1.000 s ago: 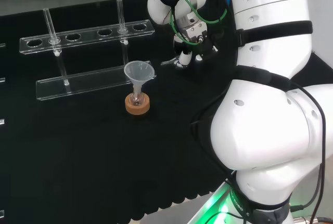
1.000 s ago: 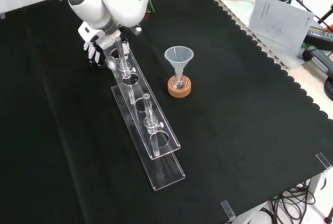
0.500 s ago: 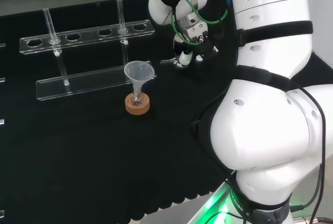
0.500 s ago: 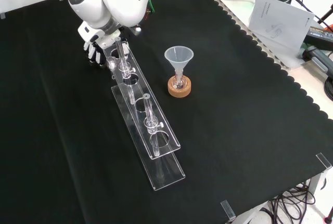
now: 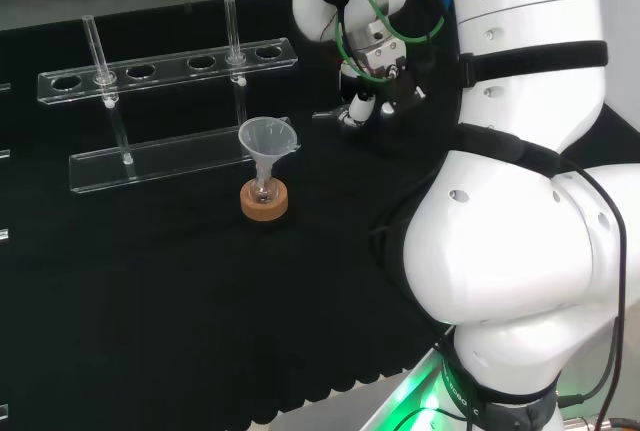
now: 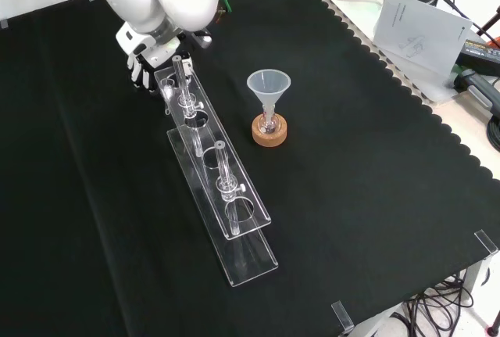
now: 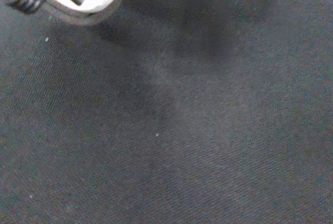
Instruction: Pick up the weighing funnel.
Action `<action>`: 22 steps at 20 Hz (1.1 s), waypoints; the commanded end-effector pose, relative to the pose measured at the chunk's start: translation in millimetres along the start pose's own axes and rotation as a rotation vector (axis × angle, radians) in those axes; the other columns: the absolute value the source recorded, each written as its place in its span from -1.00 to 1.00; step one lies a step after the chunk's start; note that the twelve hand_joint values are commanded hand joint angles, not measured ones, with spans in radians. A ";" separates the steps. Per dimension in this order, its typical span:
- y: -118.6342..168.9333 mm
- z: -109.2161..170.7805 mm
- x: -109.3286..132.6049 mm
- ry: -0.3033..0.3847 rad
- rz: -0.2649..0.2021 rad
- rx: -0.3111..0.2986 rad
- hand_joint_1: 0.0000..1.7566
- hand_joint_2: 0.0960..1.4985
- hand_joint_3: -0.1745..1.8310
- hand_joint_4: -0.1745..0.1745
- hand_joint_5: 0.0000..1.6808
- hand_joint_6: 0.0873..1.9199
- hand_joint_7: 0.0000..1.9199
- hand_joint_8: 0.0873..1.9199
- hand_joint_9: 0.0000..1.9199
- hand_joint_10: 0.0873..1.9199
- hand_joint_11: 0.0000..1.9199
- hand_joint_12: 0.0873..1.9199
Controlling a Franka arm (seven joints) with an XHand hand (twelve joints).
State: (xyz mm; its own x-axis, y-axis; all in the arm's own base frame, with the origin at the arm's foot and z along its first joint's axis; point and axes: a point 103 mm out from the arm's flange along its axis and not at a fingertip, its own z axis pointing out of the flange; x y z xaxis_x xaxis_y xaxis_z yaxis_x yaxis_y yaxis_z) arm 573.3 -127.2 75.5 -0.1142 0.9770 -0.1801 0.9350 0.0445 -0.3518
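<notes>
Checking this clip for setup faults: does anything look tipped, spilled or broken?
Nothing stands out. The funnel stands upright in its flask on the cork ring, both tubes stand upright in the rack, and the cloth shows no spill.

— What is sitting on the black cloth (image 6: 375, 196)?
— A clear cone-shaped funnel (image 6: 269, 85) is standing in a flask (image 6: 269, 124) on a cork ring (image 6: 269, 134); a long clear plastic rack (image 6: 234, 220) is holding two upright tubes (image 6: 222, 166).

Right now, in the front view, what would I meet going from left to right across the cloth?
Robot hand → clear tube rack → funnel standing over its cork ring → sheet of paper beyond the cloth's edge.
</notes>
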 end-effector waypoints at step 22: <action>-92.9 -69.3 -19.0 0.032 0.088 -0.129 0.27 -0.13 -0.27 1.00 0.54 -0.45 -0.38 -0.38 0.00 -0.68 -0.20 0.08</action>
